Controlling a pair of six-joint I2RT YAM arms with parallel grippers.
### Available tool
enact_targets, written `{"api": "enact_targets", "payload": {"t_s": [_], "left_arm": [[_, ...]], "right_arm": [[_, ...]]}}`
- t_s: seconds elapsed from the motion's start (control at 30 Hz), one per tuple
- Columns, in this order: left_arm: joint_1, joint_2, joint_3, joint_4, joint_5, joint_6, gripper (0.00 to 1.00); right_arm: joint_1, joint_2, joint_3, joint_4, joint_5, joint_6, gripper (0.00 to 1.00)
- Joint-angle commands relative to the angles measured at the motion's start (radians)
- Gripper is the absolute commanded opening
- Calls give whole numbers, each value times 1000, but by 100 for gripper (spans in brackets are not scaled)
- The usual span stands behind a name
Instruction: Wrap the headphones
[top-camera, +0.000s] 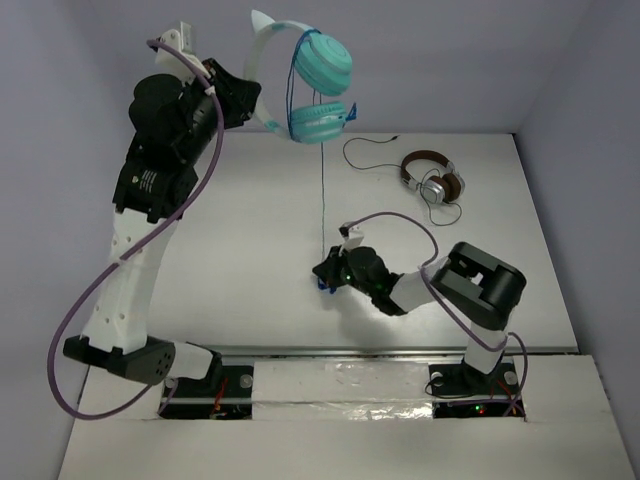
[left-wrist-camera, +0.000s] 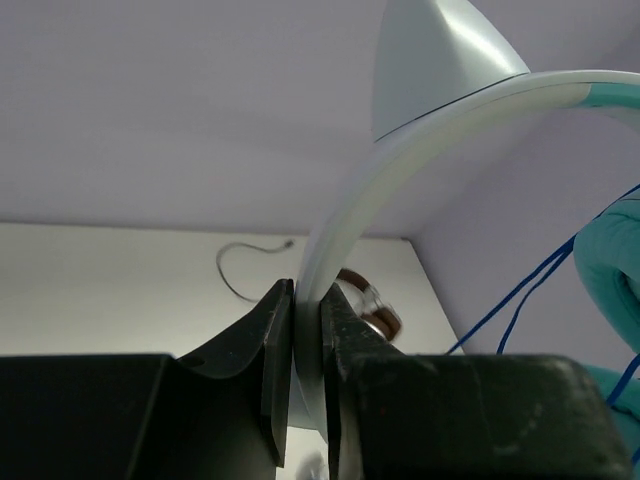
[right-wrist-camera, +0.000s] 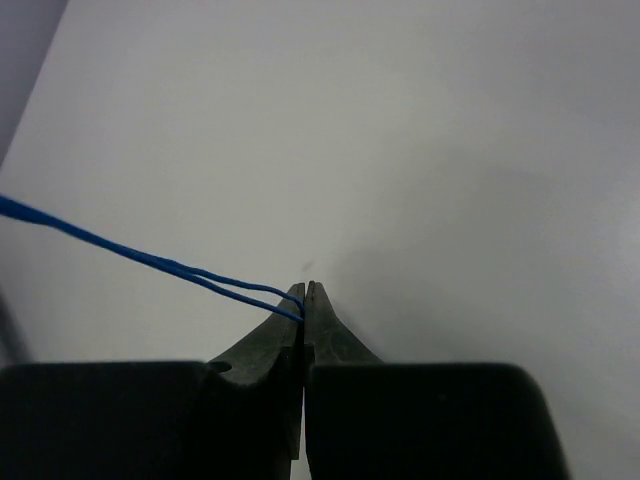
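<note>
Raised high, the left tool (top-camera: 252, 108) is clamping the white headband (left-wrist-camera: 345, 225) of the headphones (top-camera: 322, 65), which are hanging in the air over the table's (top-camera: 240, 230) far edge. Below the headphones, the right tool (top-camera: 325, 278) is pinching their blue cable (top-camera: 323, 190) tightly. To the right of the headphones, a smaller brown pair (top-camera: 432, 178) is lying flat.

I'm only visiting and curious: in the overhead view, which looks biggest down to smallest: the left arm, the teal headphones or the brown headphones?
1. left arm
2. teal headphones, though they are held up nearer the camera, which flatters them
3. brown-and-silver headphones
</note>
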Motion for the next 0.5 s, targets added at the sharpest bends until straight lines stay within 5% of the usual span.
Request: {"api": "enact_targets", "payload": {"t_s": [0.0,0.23,0.47], "left_arm": [[4,59,89,116,-219,10,0],[13,138,43,161,-305,-4,0],[13,137,-199,234,-489,51,0]], "right_arm": [[136,-120,-34,-36,63,17,0],[323,-226,-12,-275,133,17,0],[471,-365,111,-638,250,-23,0]]}}
